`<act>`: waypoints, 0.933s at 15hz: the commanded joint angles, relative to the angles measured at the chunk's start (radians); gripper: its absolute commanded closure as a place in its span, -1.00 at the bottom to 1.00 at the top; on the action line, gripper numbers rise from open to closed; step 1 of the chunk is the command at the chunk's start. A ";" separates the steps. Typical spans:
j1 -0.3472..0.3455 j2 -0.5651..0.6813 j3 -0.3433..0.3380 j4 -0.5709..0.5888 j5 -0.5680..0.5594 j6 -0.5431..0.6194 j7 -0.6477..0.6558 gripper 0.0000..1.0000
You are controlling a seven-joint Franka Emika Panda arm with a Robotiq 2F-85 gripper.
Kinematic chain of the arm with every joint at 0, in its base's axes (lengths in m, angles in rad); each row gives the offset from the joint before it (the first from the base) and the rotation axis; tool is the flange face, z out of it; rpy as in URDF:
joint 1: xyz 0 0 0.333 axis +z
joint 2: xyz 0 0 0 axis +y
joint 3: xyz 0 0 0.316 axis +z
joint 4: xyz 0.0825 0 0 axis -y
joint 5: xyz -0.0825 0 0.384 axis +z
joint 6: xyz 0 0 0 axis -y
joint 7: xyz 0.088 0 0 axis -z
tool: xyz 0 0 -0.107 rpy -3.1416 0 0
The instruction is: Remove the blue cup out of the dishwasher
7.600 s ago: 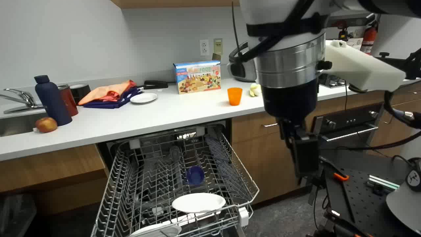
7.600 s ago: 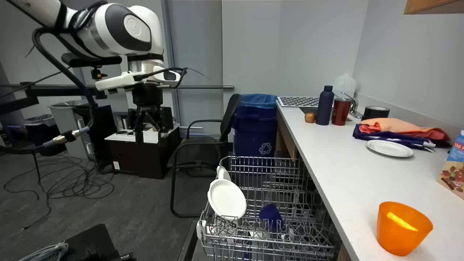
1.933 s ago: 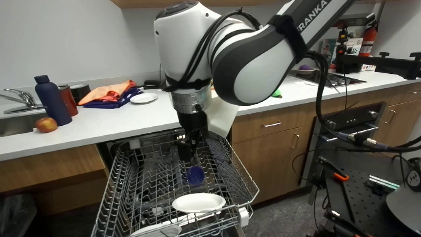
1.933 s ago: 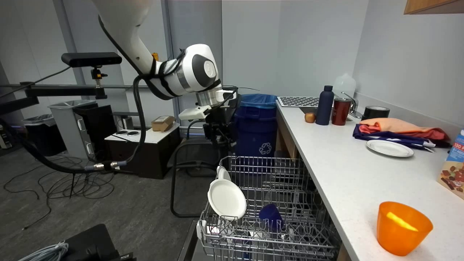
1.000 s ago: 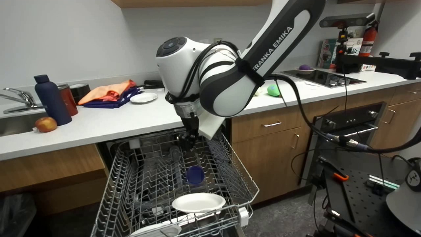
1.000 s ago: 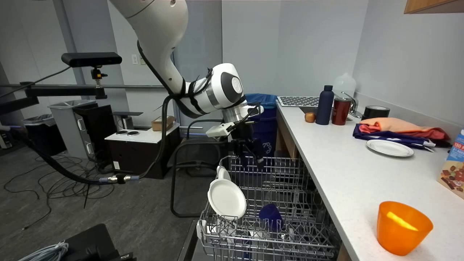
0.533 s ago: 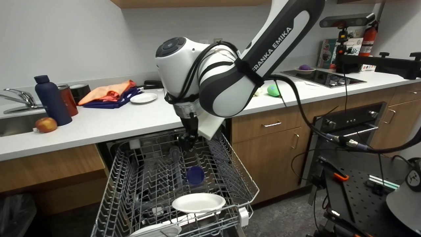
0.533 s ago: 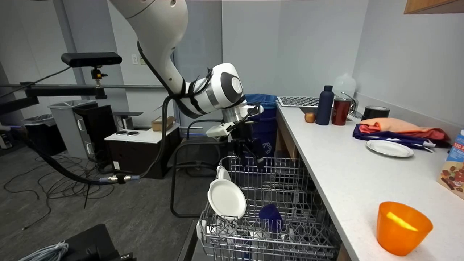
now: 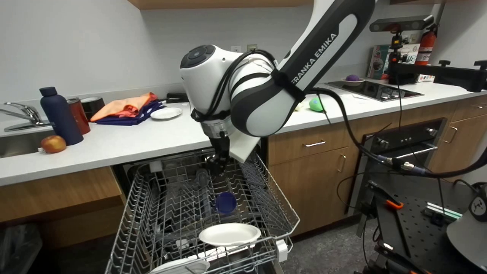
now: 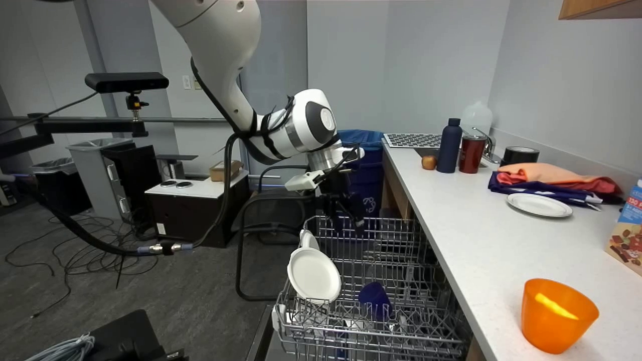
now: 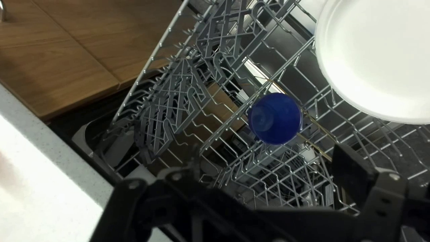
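Note:
The blue cup [image 9: 226,203] sits tilted among the wires of the pulled-out rack of the dishwasher [image 9: 280,196]. In an exterior view the cup [image 10: 374,300] stands behind the rack's front wires [image 10: 371,331]. In the wrist view the cup [image 11: 274,118] lies ahead of my fingers; which way its mouth faces I cannot tell. My gripper [image 11: 270,164] is open, with wide-spread fingers and nothing between them. In both exterior views the gripper [image 9: 216,167] [image 10: 348,220] hangs over the rack's back part, apart from the cup. The left fingertip is blurred in the wrist view.
A white plate [image 9: 229,234] leans at the rack's front, close to the cup. Wire tines and grey folding shelves [image 11: 168,104] surround the cup. The counter edge [image 11: 57,148] runs close beside the gripper. An orange cup [image 10: 557,316] and a small plate [image 10: 539,205] stand on the counter.
Since 7.6 s ago my arm has swung left and down over the rack, and the gripper has tilted. Over the last second it hardly moves. The blue cup has not moved.

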 commanded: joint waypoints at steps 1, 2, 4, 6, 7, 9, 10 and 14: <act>0.009 0.077 -0.022 0.055 0.014 0.003 -0.007 -1.00; 0.008 0.095 -0.029 0.063 0.012 0.009 -0.008 -1.00; 0.007 0.147 -0.041 0.095 0.013 0.024 -0.010 -1.00; 0.014 0.207 -0.059 0.141 0.012 0.024 -0.005 -1.00; 0.014 0.236 -0.066 0.161 0.013 0.029 -0.010 -1.00; 0.017 0.298 -0.082 0.205 0.008 0.055 -0.014 -1.00; 0.020 0.333 -0.089 0.234 0.013 0.055 -0.013 -1.00; 0.035 0.442 -0.122 0.323 0.019 0.071 -0.011 -1.00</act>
